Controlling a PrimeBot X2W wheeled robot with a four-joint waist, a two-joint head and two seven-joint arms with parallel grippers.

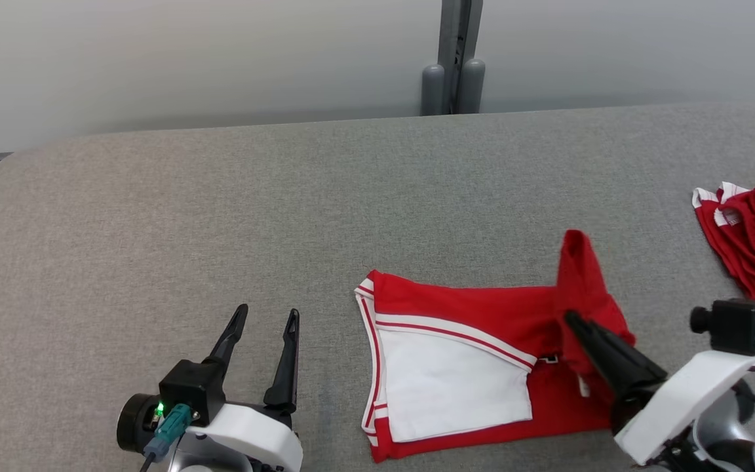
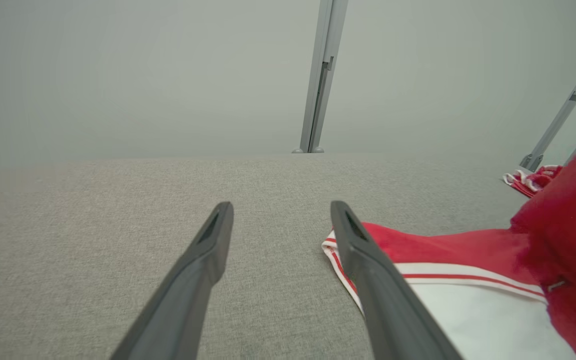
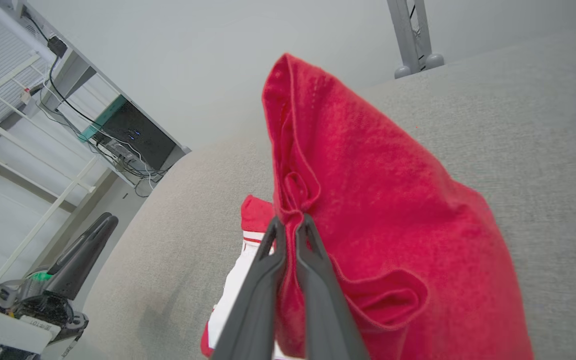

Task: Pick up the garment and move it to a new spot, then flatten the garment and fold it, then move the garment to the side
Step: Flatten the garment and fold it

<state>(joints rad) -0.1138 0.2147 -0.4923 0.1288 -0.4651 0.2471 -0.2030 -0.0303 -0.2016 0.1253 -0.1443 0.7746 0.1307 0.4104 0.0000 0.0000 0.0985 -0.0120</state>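
Observation:
The garment (image 1: 463, 354) is red with a white panel and white-and-red striped trim, lying partly folded on the grey table (image 1: 220, 216) at the lower middle right. My right gripper (image 1: 571, 319) is shut on its red right edge, and a fold of that cloth stands lifted above the fingers (image 3: 290, 222). In the right wrist view the pinched red cloth (image 3: 368, 200) rises in front of the camera. My left gripper (image 1: 267, 316) hovers open above the table left of the garment, nothing between its fingers. The left wrist view shows the garment's striped corner (image 2: 338, 250) just right of its fingertips.
A second red and white piece of clothing (image 1: 754, 236) lies crumpled at the table's right edge. A grey post (image 1: 457, 59) stands behind the table's far edge. The table's rounded far-left corner drops off toward a floor with racks and cables (image 3: 108, 135).

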